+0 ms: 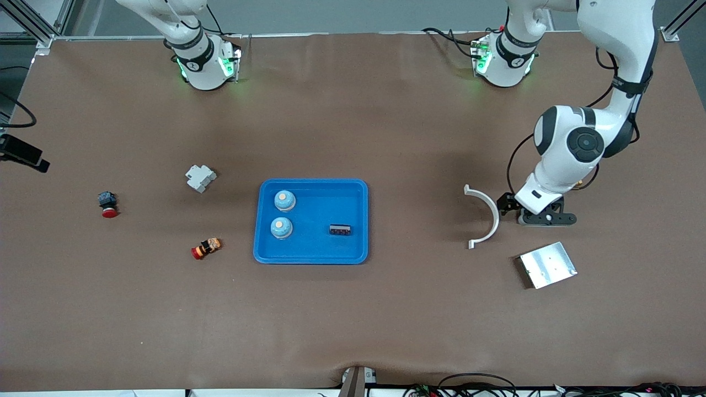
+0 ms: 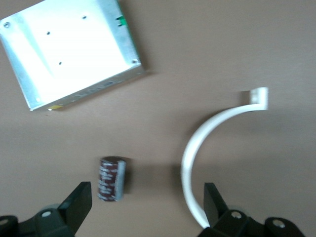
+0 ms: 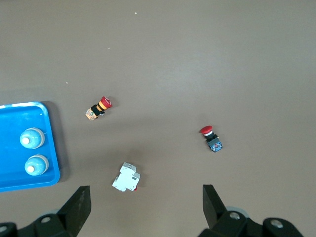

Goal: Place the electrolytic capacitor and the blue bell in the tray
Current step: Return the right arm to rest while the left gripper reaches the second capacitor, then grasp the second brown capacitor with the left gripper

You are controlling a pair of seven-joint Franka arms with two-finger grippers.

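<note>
Your left end effector point(image 2: 147, 197) hangs low over the desk point(image 1: 386, 127) toward the left arm's end, its fingers point(image 2: 79, 200) spread wide with nothing between them. In the left wrist view the electrolytic capacitor point(image 2: 112, 178), a dark brown cylinder with a grey stripe, lies on its side on the desk, inside the gap between the fingers and closer to one of them. In the front view the arm covers it. Just beside it lies a white curved bracket point(image 1: 485, 216), and near both, nearer to the front camera, sits a silver metal plate point(image 1: 547, 264).

Your blue tray point(image 1: 310, 255) rests at the middle of the desk. It holds two blue bells point(image 1: 284, 200) with pale tops, one just nearer the front camera than the other, at the tray's end toward the right arm, and a small black part point(image 1: 341, 230) apart from them.

Your right end effector point(image 3: 145, 200) just shows at the left edge of the front view. Its wrist view shows the fingers point(image 3: 79, 202) parked wide apart and empty, high over the right arm's end of the desk. On the desk there you have a white-grey breaker-like block point(image 1: 200, 177), a red-capped push button with an orange body point(image 1: 206, 248), and a red-capped push button with a dark body point(image 1: 108, 204), all well apart from each other and outside the tray.
</note>
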